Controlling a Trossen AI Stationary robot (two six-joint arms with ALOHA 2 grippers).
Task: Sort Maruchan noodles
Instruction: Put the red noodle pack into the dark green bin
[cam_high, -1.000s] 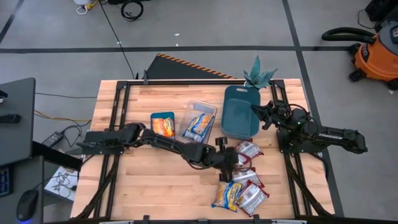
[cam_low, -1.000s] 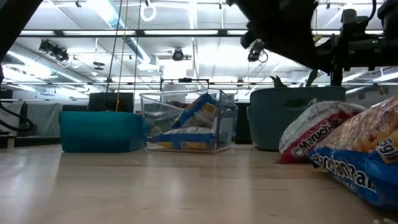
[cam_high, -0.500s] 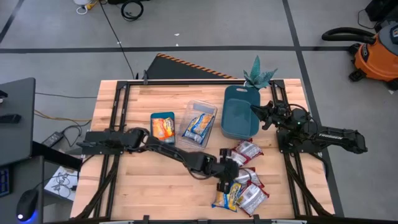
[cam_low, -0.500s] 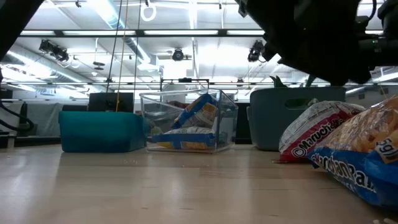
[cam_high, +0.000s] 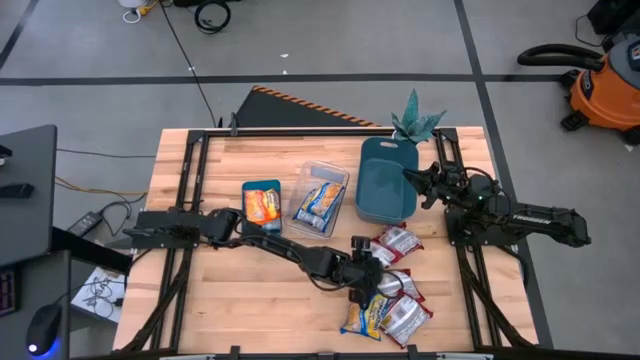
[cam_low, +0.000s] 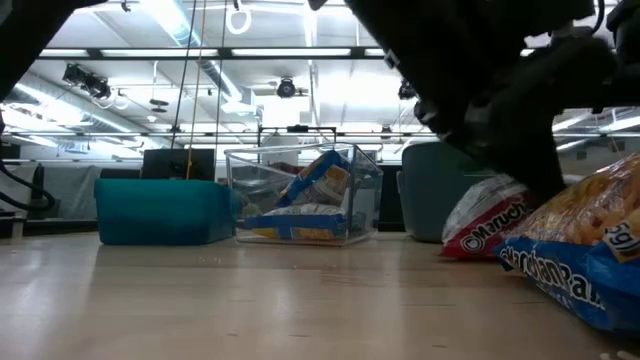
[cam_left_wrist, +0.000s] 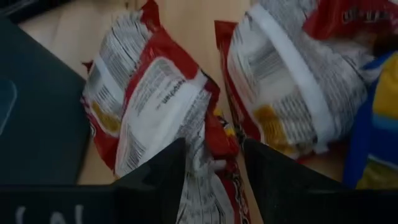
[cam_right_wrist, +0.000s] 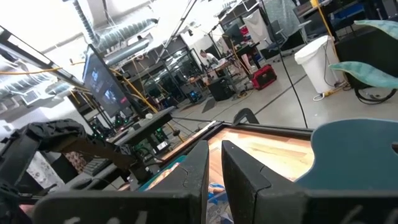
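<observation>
A pile of Maruchan noodles lies at the table's near right: red-and-white packets (cam_high: 400, 240) (cam_high: 408, 318) and a blue-and-yellow one (cam_high: 365, 312). My left gripper (cam_high: 366, 277) is low over this pile and open. In the left wrist view its fingers stand on either side of the crinkled end (cam_left_wrist: 211, 155) of a red packet, between two other red packets (cam_left_wrist: 149, 99) (cam_left_wrist: 292, 81). My right gripper (cam_high: 415, 182) waits shut beside the dark teal bin (cam_high: 387, 180). My left gripper comes down on the pile from above with its fingers (cam_left_wrist: 165, 171) on either side of a red packet's crimped end (cam_left_wrist: 214, 140). I cannot tell whether they touch it. The packet lies flat among the others.
A small teal bin (cam_high: 262, 200) holds an orange packet. A clear container (cam_high: 320, 200) holds a blue-and-yellow packet. Both stand at the far middle, left of the dark bin. Bare wood (cam_high: 250, 290) lies at the near left. A black frame (cam_high: 185, 200) borders the table.
My left gripper has gone toward the table's near edge and down onto the pile of packets. In the low view the arm now stands lower, in front of the red packet. The packets lie as before.
</observation>
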